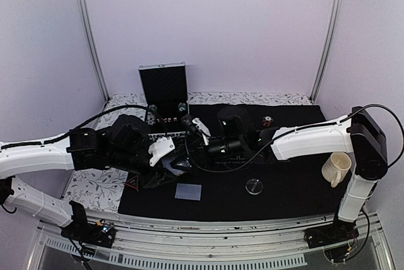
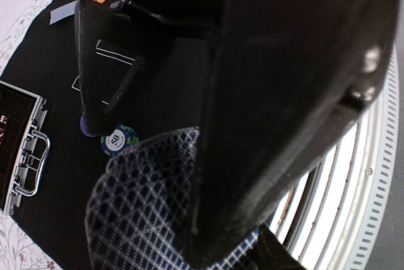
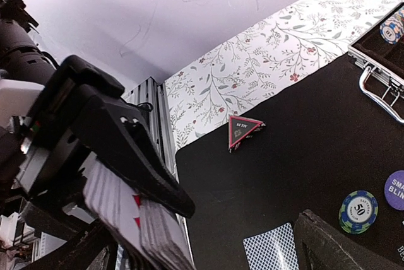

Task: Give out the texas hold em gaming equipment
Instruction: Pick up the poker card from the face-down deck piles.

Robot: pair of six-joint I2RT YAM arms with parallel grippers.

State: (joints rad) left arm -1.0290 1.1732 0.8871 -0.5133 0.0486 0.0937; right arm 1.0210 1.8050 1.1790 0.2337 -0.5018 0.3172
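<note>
Bearings taken from the deck, top view. Found left tool pinching deck above mid-mat, patterned backs showing. Found right tool spread wide, just beside deck toward 1 o'clock, gripping nothing. Noted a card face down on mat at 6 o'clock, triangle at 8, disc at 4, case at 12. Spotted a green-blue chip on mat near deck. Judged step as dealing, next card not yet drawn. Reckoned next move needed right tool closing on top card alone, peeling it off without dragging neighbours, then laying it apart.
</note>
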